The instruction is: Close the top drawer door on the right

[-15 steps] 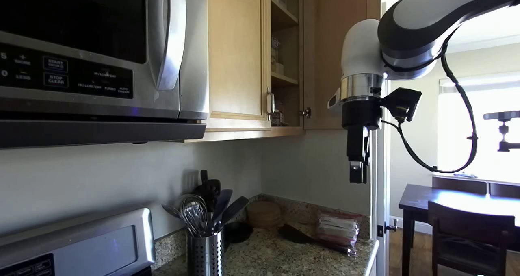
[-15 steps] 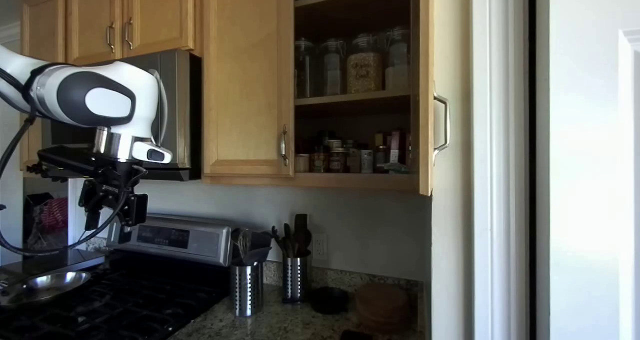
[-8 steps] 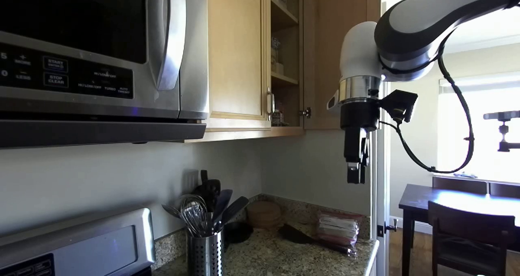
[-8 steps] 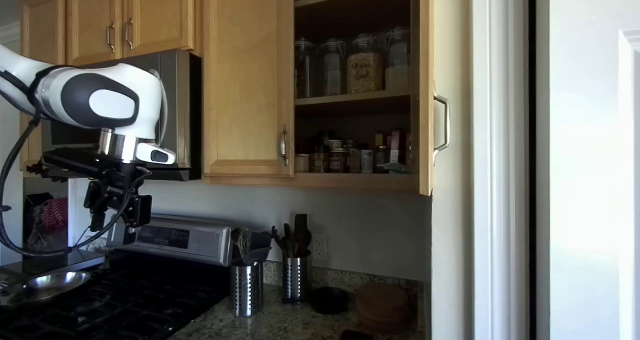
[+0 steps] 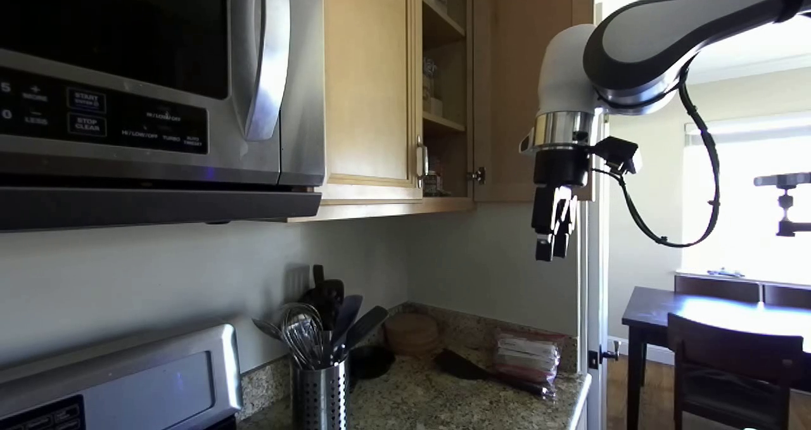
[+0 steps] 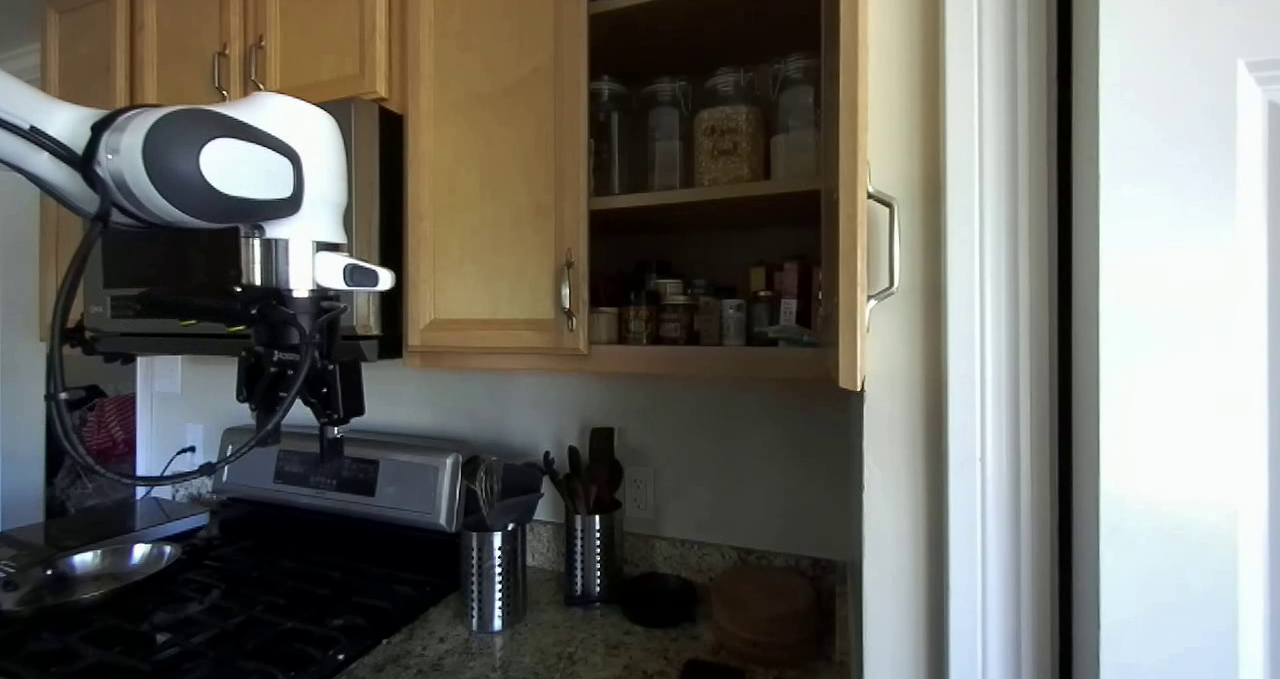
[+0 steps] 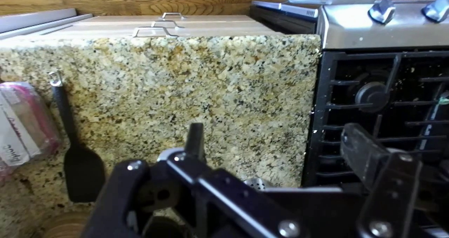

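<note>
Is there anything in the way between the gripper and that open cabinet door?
Nothing visible stands between the gripper and the door, though depth is hard to judge. The utensil holders stand on the counter, lower than the door.

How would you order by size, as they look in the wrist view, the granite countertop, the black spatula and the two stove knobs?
1. Granite countertop
2. Black spatula
3. Left stove knob and right stove knob: they look about alike, so I leave them unranked.
</note>
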Robot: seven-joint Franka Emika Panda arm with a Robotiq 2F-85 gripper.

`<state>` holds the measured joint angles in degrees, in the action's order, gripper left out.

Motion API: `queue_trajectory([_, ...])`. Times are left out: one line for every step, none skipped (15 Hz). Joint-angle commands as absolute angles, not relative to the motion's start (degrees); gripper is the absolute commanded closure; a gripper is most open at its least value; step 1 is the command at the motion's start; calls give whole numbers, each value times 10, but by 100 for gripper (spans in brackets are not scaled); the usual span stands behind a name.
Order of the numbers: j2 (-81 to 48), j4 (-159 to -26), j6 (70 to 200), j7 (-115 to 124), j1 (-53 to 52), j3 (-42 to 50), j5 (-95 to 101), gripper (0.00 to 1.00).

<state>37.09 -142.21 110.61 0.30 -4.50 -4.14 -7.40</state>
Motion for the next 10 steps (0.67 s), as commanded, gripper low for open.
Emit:
queue_trajectory([377,-1409,1111,26,-16,-40,-33,0])
queue_trajectory([378,-1401,1106,30,-7,-39,-18,0])
queue_trajectory([378,-1395,1104,32,-2,-38,-9,0])
queue_trajectory([371,-1403,1106,17,-18,-35,-26,0])
queue_trajectory([371,-1400,1106,17,-15,-34,-24,0])
queue_trajectory([370,-1400,1105,16,-16,-34,-24,0])
queue_trajectory([369,-1400,1105,16,-16,-35,-24,0])
queue_trajectory([369,-1400,1105,16,-17,-36,-24,0])
queue_trajectory([369,-1400,1105,16,-18,-36,-24,0])
queue_trajectory([369,-1400,1105,16,-18,-36,-24,0])
